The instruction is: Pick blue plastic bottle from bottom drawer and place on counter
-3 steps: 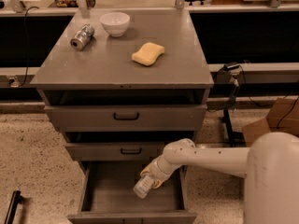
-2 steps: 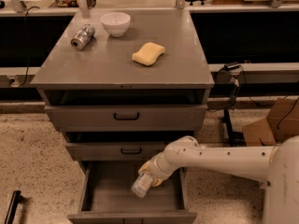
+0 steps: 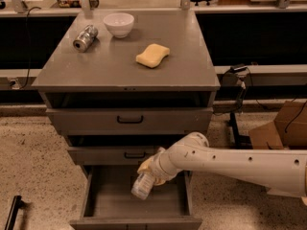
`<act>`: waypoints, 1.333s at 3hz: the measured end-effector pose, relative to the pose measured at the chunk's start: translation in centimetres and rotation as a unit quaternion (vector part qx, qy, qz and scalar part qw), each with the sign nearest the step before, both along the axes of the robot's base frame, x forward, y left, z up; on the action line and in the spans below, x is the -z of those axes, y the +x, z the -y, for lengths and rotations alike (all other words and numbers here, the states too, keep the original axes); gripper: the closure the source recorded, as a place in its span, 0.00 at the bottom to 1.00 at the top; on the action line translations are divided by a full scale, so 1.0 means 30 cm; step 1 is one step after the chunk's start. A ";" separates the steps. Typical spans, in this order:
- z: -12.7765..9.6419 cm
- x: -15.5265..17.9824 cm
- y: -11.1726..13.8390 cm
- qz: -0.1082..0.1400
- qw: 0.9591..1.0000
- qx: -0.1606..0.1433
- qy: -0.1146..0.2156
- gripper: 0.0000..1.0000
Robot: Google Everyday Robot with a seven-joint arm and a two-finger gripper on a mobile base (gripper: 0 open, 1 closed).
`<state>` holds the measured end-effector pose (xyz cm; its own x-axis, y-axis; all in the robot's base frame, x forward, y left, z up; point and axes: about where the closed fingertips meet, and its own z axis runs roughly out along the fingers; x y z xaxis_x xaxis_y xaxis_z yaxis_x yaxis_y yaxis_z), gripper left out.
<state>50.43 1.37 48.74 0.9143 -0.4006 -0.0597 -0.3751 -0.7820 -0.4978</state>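
Low in the centre of the frame, the gripper (image 3: 150, 172) pinches the blue plastic bottle (image 3: 142, 186) by its upper end. The bottle hangs tilted down-left over the open bottom drawer (image 3: 108, 198). The counter (image 3: 120, 68) lies well above.

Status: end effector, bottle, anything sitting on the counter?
End effector over open bottom drawer, shut on blue plastic bottle, tilted. Not yet on counter. Up there: can, bowl, sponge.
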 end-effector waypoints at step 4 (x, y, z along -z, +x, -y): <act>0.030 -0.492 0.155 0.038 0.990 -0.112 0.075 1.00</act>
